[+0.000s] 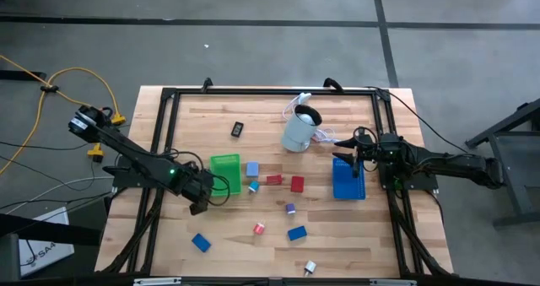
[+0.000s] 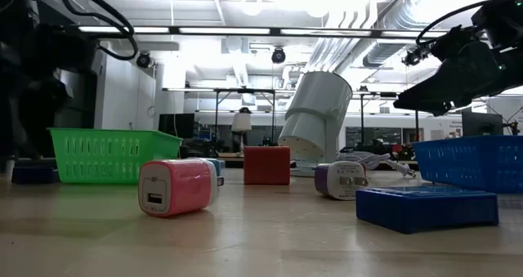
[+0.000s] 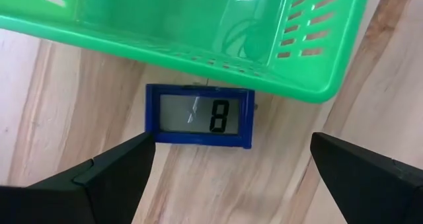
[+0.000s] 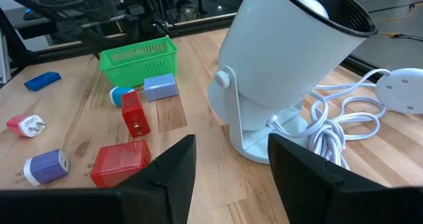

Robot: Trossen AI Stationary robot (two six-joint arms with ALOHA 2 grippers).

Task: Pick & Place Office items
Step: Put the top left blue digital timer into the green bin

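Note:
My left gripper (image 3: 231,168) is open and points down at the near side of the green tray (image 1: 224,171). Just beyond its fingertips a small blue display piece (image 3: 198,116) showing an "8" lies flat on the table, against the tray's wall. My right gripper (image 4: 231,159) is open and hangs above the far end of the blue tray (image 1: 348,181), facing the pale cylindrical appliance (image 4: 284,65). Other office items lie scattered on the wood: a black piece (image 1: 238,129), red blocks (image 1: 297,184), a purple plug (image 1: 290,208), a pink plug (image 2: 176,187) and blue blocks (image 1: 296,233).
The tilted appliance (image 1: 299,128) stands with its white cord (image 4: 344,128) coiled beside it at the far middle of the table. A black frame (image 1: 173,94) runs around the table's edges. The pieces crowd the middle, between the two trays.

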